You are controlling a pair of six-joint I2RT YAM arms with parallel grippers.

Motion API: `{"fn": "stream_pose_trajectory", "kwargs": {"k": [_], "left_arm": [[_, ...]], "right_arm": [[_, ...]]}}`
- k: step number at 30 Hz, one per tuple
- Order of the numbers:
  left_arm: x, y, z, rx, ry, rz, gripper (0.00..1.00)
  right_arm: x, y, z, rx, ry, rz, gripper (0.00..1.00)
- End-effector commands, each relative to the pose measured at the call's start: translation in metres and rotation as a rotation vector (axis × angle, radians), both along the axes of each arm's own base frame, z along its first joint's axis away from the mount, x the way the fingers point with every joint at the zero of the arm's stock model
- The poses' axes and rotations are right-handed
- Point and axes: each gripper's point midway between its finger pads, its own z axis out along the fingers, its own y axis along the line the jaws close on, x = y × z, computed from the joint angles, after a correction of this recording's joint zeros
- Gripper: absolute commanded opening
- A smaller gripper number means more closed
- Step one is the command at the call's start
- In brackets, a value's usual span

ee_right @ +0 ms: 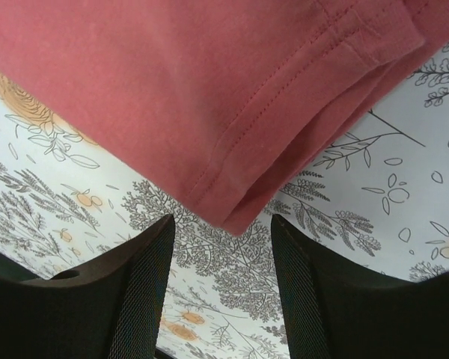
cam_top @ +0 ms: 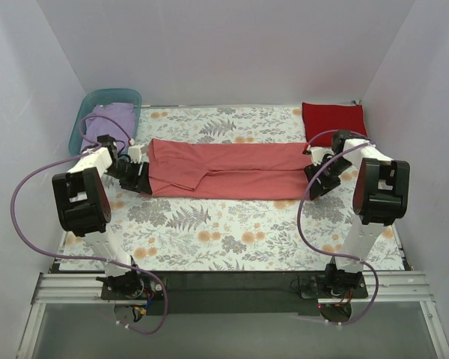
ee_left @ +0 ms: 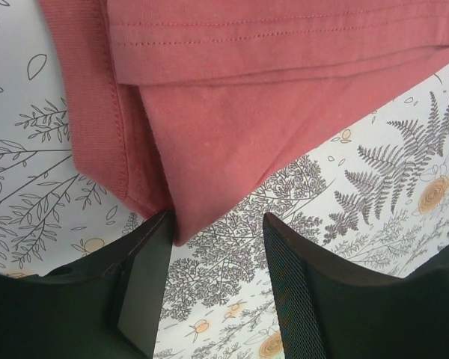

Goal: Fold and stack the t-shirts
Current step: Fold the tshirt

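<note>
3 shirts: pink shirt (cam_top: pixel 224 168) flat mid-cloth (cam_top: pixel 209 232), red shirt (cam_top: pixel 333 120) folded far right, purple shirt (cam_top: pixel 108 123) in 1 tub (cam_top: pixel 84 114). L gripper (ee_left: pixel 217 224) and R gripper (ee_right: pixel 223 224) both w/ jaws apart, a pink corner at each gap.

Mostly matt cloth
You see a soft, matt salmon-pink t-shirt (cam_top: pixel 224 168) on matt printed floral cloth (cam_top: pixel 209 228); the teal tub (cam_top: pixel 111 93) at the far left corner is smooth plastic.
</note>
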Motion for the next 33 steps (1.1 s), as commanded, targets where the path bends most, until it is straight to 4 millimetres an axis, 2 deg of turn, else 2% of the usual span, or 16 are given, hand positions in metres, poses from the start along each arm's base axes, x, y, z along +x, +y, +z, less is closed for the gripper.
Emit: {"fn": "stream_pose_trajectory", "kwargs": {"k": [1,5,6,9,10,11,13,19,23,24,25,26,29,30,31,33], "left_arm": [[0.014,-0.001,0.009,-0.015,-0.085,0.009,0.5],[0.012,0.001,-0.004,-0.003,-0.064,0.008,0.49],[0.01,0.001,-0.006,-0.005,-0.055,0.007,0.45],[0.004,-0.001,-0.012,-0.013,-0.018,-0.001,0.26],[0.0,-0.001,-0.012,-0.014,-0.004,-0.007,0.13],[-0.003,-0.001,-0.012,-0.01,0.006,-0.007,0.09],[-0.009,0.0,-0.008,-0.001,0.017,-0.009,0.0],[-0.04,0.0,0.002,0.031,0.044,-0.021,0.0],[-0.056,-0.005,0.012,0.022,0.036,-0.033,0.0],[-0.057,-0.006,0.014,0.017,0.037,-0.024,0.17],[-0.055,-0.009,0.018,0.0,0.027,-0.018,0.25],[-0.05,-0.009,0.025,-0.005,0.002,-0.009,0.29],[-0.033,-0.021,0.054,-0.081,-0.069,-0.005,0.38],[-0.028,-0.022,0.061,-0.093,-0.091,0.004,0.41],[-0.017,-0.023,0.07,-0.105,-0.123,0.023,0.43],[-0.008,-0.03,0.078,-0.155,-0.138,0.043,0.45]], "right_arm": [[0.003,-0.001,-0.012,-0.007,-0.001,-0.031,0.61],[-0.002,-0.003,-0.022,-0.022,0.015,-0.031,0.57],[-0.003,-0.004,-0.023,-0.023,0.02,-0.031,0.54],[-0.006,-0.007,-0.025,-0.044,0.025,-0.024,0.31],[-0.008,-0.008,-0.025,-0.05,0.029,-0.021,0.11],[-0.009,-0.012,-0.025,-0.069,0.026,-0.014,0.03],[-0.019,-0.016,-0.024,-0.089,0.028,-0.002,0.01],[-0.046,-0.046,-0.013,-0.169,0.014,0.035,0.01],[-0.051,-0.056,-0.001,-0.191,-0.003,0.059,0.01],[-0.051,-0.052,0.004,-0.168,-0.009,0.064,0.15],[-0.048,-0.049,0.009,-0.15,-0.013,0.065,0.42],[-0.045,-0.04,0.021,-0.096,-0.02,0.059,0.48],[-0.028,-0.02,0.051,-0.003,-0.085,0.025,0.63],[-0.015,-0.003,0.072,0.059,-0.147,0.039,0.63],[-0.009,0.007,0.08,0.088,-0.17,0.038,0.63],[0.003,0.043,0.102,0.189,-0.218,0.039,0.63]]}}
